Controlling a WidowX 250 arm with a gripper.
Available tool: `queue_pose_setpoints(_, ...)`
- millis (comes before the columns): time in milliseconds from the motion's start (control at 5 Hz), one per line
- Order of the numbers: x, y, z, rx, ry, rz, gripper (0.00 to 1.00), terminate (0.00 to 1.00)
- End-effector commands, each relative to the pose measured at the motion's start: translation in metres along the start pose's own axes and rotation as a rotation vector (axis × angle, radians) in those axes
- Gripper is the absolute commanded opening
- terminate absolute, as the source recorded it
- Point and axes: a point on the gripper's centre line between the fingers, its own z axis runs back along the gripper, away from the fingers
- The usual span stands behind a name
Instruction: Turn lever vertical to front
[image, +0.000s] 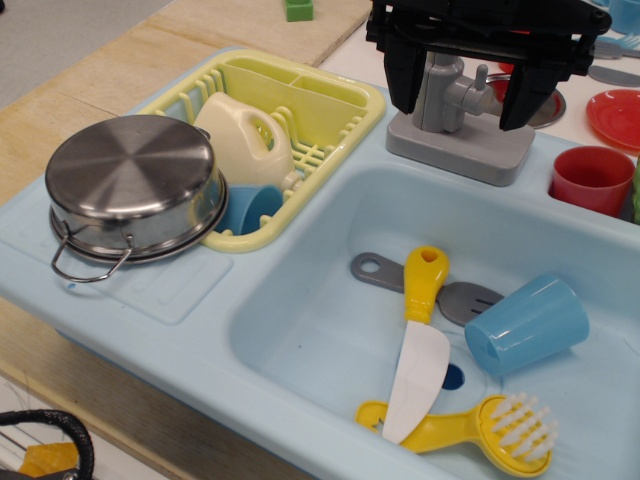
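Black blocky jaws straddle the smooth grey plastic lever (478, 96).

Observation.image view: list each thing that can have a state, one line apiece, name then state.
black gripper: open, fingers either side of the tap post
short grey plastic lever: projects sideways from the grey toy tap post
steel pot: upside down
blue plastic cup: on its side in the light blue sink
cream jug: tilted in the yellow dish rack
red cup: upright
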Motion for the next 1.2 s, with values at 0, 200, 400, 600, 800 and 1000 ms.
queue_pose_setpoints(0,0.000,0.000,0.000,0.000,0.000,0.000,1.00,0.00)
queue_pose_setpoints(200,0.016,-0.005,0.002,-0.004,-0.029,-0.041,1.00,0.00)
queue_pose_setpoints(400,0.030,-0.007,0.002,-0.010,-0.062,-0.086,1.00,0.00)
queue_pose_setpoints(600,0.040,-0.008,-0.002,-0.011,-0.040,-0.117,1.00,0.00)
queue_pose_setpoints(800,0.043,-0.006,-0.006,-0.021,-0.042,-0.127,1.00,0.00)
queue_pose_setpoints(1000,0.045,-0.006,-0.010,-0.028,-0.040,-0.131,1.00,0.00)
